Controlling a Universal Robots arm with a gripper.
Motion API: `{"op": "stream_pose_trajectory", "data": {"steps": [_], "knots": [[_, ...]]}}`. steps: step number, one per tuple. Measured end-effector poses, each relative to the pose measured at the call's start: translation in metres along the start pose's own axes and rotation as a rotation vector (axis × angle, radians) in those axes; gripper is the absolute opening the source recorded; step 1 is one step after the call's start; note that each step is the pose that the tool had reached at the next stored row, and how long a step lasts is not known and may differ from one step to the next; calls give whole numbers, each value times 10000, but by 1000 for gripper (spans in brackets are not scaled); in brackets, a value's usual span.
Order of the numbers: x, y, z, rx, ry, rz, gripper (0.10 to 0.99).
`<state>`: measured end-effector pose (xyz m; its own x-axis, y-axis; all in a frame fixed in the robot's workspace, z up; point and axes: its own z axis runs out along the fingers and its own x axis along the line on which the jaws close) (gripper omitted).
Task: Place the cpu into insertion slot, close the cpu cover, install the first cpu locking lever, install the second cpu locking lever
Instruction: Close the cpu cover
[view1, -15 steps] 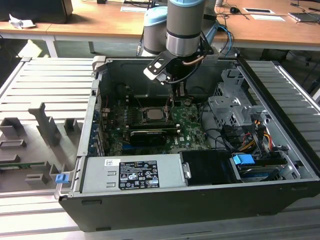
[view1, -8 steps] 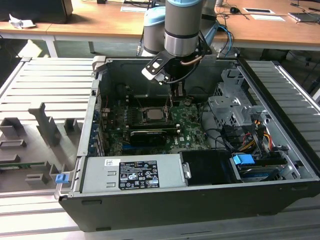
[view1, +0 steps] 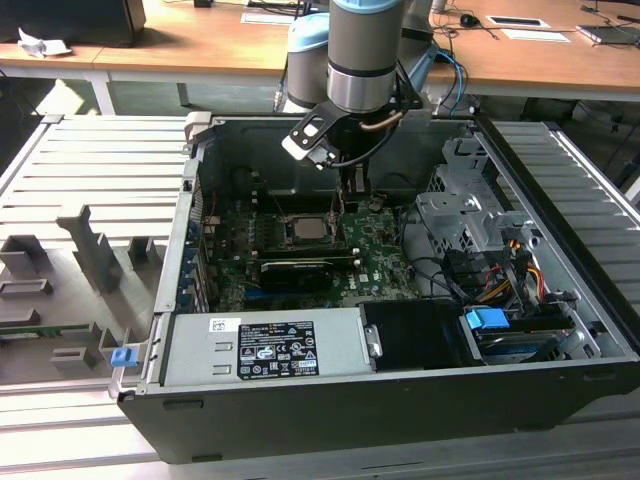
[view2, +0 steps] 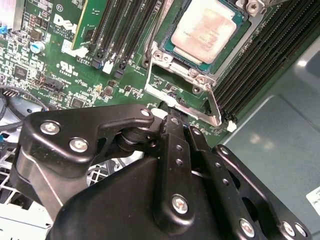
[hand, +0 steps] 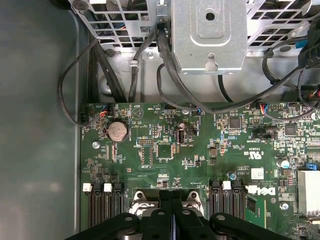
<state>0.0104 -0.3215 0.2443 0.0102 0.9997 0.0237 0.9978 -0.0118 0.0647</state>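
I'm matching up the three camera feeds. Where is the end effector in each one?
Exterior view: the end effector hangs below the arm's wrist, just beside the cpu, toward the exterior view's right.
Second wrist view: the end effector points at the socket's metal edge, with the cpu just beyond.
First wrist view: the end effector sits between the two banks of memory slots.
Shared landmark: the green motherboard.

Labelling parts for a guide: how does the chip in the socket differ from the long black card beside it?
The chip is square and pale silver; the card is long and black. The chip is far shorter than the card. Both sit on the green board.
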Motion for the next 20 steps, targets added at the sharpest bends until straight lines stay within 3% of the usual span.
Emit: {"op": "stream_pose_trajectory", "data": {"steps": [20], "knots": [[-1,-77,-4,0,0,0,106]]}}
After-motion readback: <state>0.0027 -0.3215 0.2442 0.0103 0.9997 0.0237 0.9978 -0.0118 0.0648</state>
